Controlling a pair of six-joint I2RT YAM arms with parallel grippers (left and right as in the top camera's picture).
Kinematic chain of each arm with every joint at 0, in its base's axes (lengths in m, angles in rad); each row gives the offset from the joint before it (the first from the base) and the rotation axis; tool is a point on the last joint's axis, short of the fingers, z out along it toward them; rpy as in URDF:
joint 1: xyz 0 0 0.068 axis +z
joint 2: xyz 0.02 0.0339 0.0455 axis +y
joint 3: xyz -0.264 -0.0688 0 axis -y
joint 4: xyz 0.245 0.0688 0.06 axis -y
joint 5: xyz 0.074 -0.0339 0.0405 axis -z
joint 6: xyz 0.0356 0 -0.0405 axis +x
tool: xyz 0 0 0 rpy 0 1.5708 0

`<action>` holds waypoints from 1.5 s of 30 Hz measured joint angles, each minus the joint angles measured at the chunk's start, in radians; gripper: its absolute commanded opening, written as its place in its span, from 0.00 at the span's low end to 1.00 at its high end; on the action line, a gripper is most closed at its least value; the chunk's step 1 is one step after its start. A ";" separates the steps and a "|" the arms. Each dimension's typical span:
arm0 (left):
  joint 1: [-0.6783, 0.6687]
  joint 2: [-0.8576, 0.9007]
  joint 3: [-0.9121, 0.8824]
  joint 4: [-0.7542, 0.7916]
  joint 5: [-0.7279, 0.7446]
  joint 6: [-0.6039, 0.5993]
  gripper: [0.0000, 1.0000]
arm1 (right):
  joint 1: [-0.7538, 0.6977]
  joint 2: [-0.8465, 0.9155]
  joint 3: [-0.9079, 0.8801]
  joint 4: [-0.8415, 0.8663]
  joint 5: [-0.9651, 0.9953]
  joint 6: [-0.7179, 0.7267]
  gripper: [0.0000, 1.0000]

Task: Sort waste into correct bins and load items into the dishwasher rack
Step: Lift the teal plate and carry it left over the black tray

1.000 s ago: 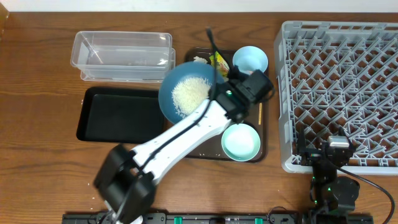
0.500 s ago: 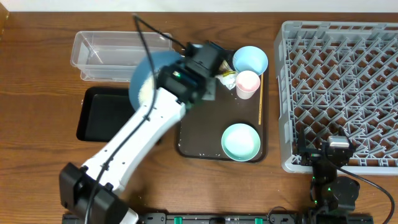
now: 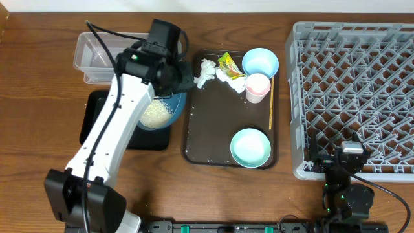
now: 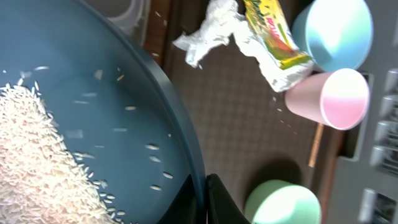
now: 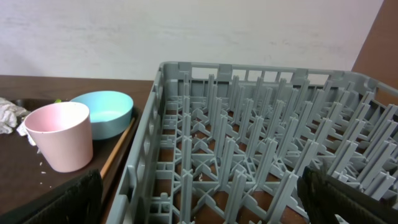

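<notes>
My left gripper [image 4: 204, 200] is shut on the rim of the dark blue dish [image 3: 165, 111], its jaws pinching the rim from both sides. The dish, with a heap of white rice [image 4: 37, 155] in it, hangs over the right part of the black tray [image 3: 103, 123]. The clear tub [image 3: 97, 55] stands behind that tray. Crumpled tissues [image 3: 207, 71], the yellow-green wrapper [image 3: 228, 65], a light blue bowl [image 3: 260, 62], the pink cup [image 3: 257, 86], a mint bowl [image 3: 250, 147] and the wooden stick [image 3: 270, 103] lie on the brown tray. My right gripper [image 5: 199, 205] stands open and holds nothing at the grey rack's [image 3: 356, 97] front edge.
The brown serving tray [image 3: 207, 136] sits between the black tray and the rack, with a few rice grains scattered on it. The left arm [image 3: 110, 142] reaches diagonally over the black tray from the front left.
The left arm swung left with the blue dish, from above the brown tray to above the black tray. That uncovered the tissues, the wrapper and the pink cup. The right arm stayed still.
</notes>
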 measured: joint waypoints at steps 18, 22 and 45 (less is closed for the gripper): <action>0.170 0.000 0.000 -0.074 0.325 0.045 0.06 | 0.000 0.000 0.000 0.000 0.000 0.000 0.99; 0.200 0.000 0.000 -0.084 0.368 0.063 0.06 | 0.000 0.000 0.000 0.000 0.000 0.000 0.99; 0.360 0.000 -0.058 -0.126 0.598 0.184 0.06 | 0.000 0.000 0.000 0.000 0.000 0.000 0.99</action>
